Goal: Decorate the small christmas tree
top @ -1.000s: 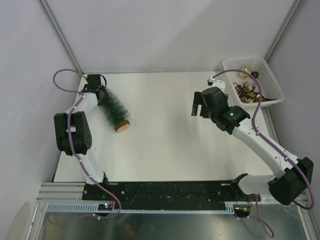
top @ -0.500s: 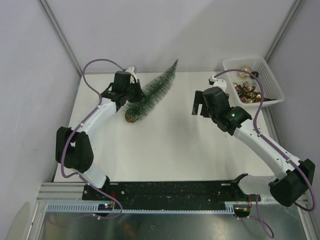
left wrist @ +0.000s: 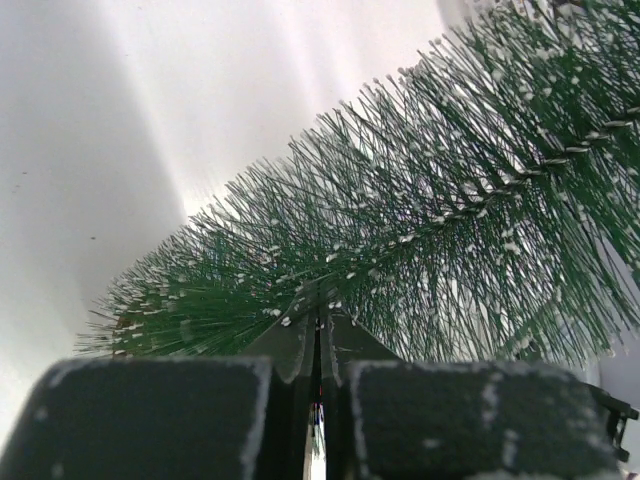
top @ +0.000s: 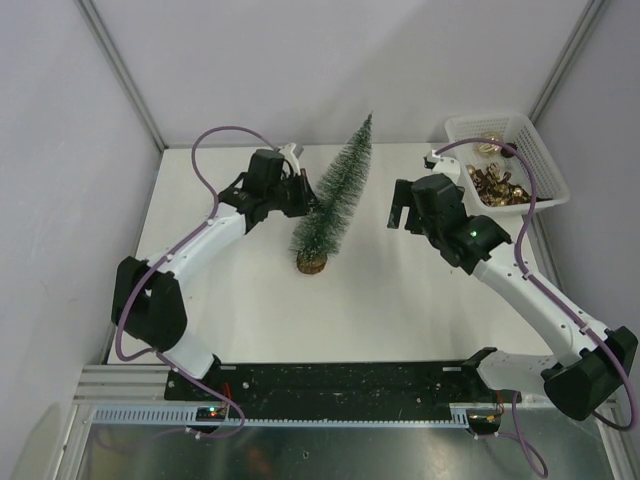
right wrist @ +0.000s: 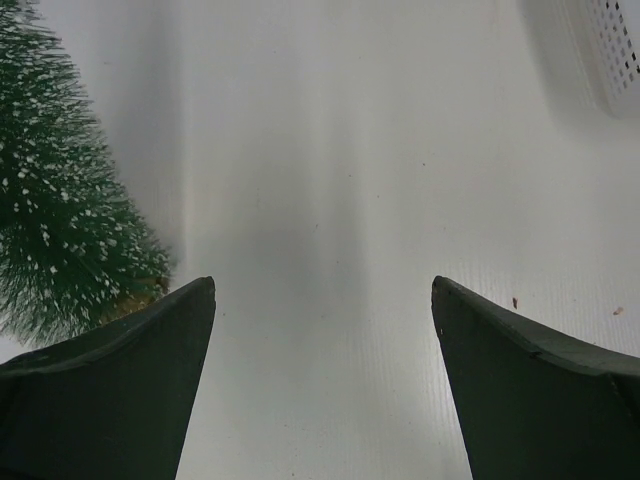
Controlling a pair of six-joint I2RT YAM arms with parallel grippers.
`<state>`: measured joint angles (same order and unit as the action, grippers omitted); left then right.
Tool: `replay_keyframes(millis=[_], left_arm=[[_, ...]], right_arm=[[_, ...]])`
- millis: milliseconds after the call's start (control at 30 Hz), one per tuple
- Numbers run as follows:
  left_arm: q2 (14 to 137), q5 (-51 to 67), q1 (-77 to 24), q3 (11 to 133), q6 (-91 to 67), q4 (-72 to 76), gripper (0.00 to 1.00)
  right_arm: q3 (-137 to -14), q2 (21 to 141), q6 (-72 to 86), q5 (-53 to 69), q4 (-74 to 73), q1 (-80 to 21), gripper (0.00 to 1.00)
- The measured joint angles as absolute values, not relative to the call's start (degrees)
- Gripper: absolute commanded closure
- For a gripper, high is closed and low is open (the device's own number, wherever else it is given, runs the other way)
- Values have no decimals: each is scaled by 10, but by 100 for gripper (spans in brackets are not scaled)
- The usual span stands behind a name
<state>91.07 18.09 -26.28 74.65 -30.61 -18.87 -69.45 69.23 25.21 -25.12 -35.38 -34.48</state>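
The small christmas tree [top: 338, 195] stands almost upright near the middle of the table, its frosted green bristles rising from a tan wooden disc base [top: 312, 263]. My left gripper [top: 306, 196] is shut on the tree's middle bristles from the left; in the left wrist view its fingertips [left wrist: 320, 320] press together inside the bristles of the tree [left wrist: 420, 220]. My right gripper [top: 396, 212] hovers open to the right of the tree, with nothing between its fingers [right wrist: 322, 290]. The tree [right wrist: 60, 210] shows at the left edge of the right wrist view.
A white mesh basket [top: 535, 150] with gold ornaments [top: 495, 183] sits at the back right corner; its corner [right wrist: 612, 50] shows in the right wrist view. Grey walls close the table on three sides.
The left arm has swung the tree from lying at the far left to standing nearly upright near the table's middle. The right arm has barely moved.
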Motion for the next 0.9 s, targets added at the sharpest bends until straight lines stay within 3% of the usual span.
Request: replay_keyframes(millis=[333, 900], left_arm=[[910, 204, -279, 745, -318, -170, 92], [891, 288, -300, 688, -363, -91, 89]], right_arm=[[-694, 688, 252, -248, -352, -340, 7], [-694, 678, 254, -240, -348, -339, 7]])
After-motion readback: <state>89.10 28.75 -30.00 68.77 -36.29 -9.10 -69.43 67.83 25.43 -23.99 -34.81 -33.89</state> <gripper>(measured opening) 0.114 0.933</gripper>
